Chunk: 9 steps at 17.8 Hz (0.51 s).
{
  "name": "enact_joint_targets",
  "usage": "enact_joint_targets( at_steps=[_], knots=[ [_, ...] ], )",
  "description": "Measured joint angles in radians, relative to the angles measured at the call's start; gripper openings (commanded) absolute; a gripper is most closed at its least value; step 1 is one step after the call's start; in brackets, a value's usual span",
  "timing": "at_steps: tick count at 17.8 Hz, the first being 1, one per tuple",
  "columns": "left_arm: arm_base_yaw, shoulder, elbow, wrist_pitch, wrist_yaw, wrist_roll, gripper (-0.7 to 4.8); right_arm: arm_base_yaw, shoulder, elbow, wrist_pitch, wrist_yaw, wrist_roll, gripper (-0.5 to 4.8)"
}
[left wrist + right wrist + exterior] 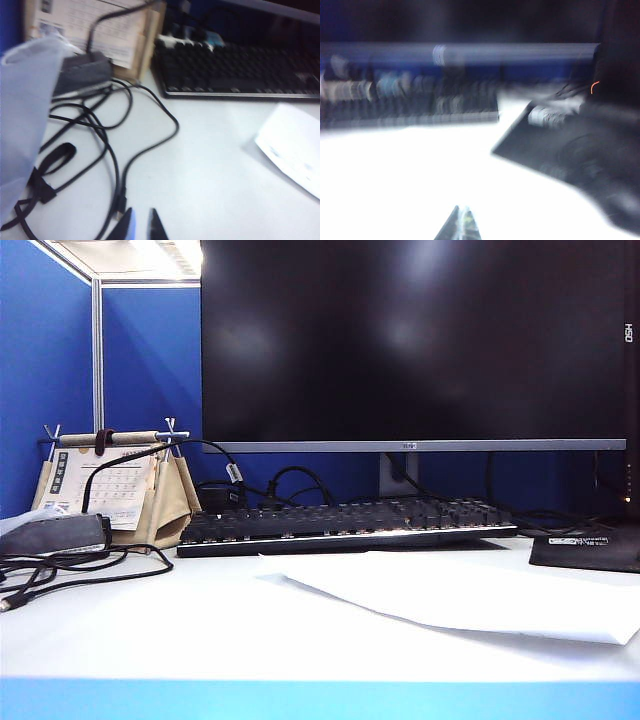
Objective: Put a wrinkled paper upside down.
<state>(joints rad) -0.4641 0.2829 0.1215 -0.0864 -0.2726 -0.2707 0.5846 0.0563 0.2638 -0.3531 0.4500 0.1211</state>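
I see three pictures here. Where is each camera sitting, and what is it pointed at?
Exterior view: low at the desk's front edge, facing the monitor; paper lies flat; no arm shows.
Left wrist view: on the left arm, above the cables, looking toward the keyboard; left gripper tips nearly together, holding nothing.
Right wrist view: on the right arm, blurred, facing the keyboard and a black mat; right gripper shut, empty.
Shared: all three show the keyboard.

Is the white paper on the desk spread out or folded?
Spread out. The paper lies as one open sheet before the keyboard, slightly raised at its front edge; no fold shows.
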Motion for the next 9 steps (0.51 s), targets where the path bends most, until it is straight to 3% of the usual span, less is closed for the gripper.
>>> enact_joint_targets(
  at_steps=[2,5,9],
  knots=[
    [0.000,0.006,-0.053,0.031,-0.057,0.000,0.48,0.002,-0.006,-0.042,-0.005,0.005,0.005,-0.05],
    [-0.001,0.008,-0.105,0.032,-0.064,0.000,0.48,0.002,-0.006,-0.084,0.004,0.099,0.014,-0.05],
    [-0.001,0.008,-0.113,0.040,-0.086,0.008,0.48,0.003,-0.005,-0.207,0.026,0.077,0.048,-0.05]
  ],
)
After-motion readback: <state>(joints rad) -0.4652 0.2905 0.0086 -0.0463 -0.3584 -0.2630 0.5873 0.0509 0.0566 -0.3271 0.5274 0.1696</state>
